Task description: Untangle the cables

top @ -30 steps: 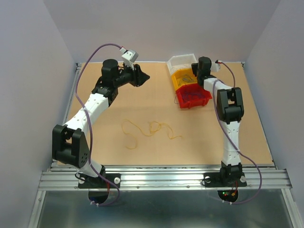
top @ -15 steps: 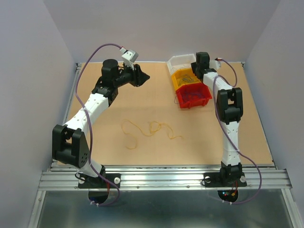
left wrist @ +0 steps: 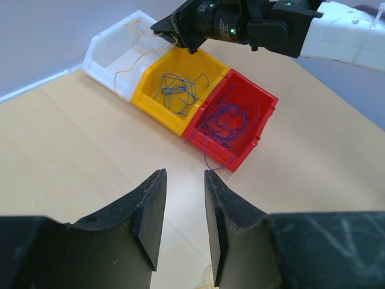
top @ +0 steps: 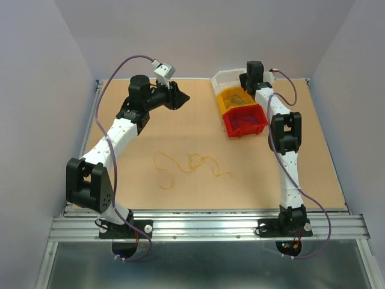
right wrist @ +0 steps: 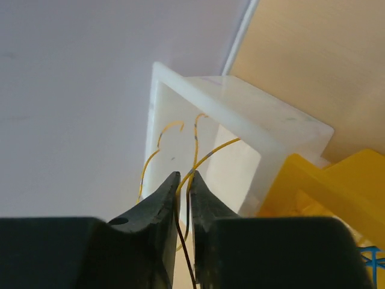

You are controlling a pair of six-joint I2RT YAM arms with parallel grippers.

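Overhead view. We note a long, thin yellow-orange wire [top: 192, 162] lying in loose loops on the light wooden counter [top: 271, 174]. It sits at lower centre of the frame, well apart from both tools.

Three open plastic bins sit in a row at upper right. A translucent white bin [top: 219, 78] is farthest back, a yellow bin [top: 224, 107] is in the middle and a red bin [top: 240, 132] is nearest. Each touches its neighbour.

Left wrist view. A tangle of thin dark blue wire [left wrist: 177, 90] lies inside the yellow bin [left wrist: 147, 99]. A larger blue-purple tangle [left wrist: 225, 120] lies in the red bin [left wrist: 246, 150]. One blue strand [left wrist: 206, 158] trails over the red bin's near wall onto the counter.

The right tool [right wrist: 183, 176] is over the white bin [right wrist: 240, 105], at the upper right of the overhead frame [top: 245, 81]. Its jaws are drawn almost together, with only a slit between them. A second thin yellow wire [right wrist: 210, 153] is caught between the tips. Its free ends curl up over the bin's opening. From the left wrist camera we see the same thread as a faint line across the white bin [left wrist: 108, 51].

The left tool [left wrist: 183, 174] is at upper left of centre in the overhead view [top: 179, 96] and points toward the bins. Its jaws are parted by a moderate gap, with nothing between them.
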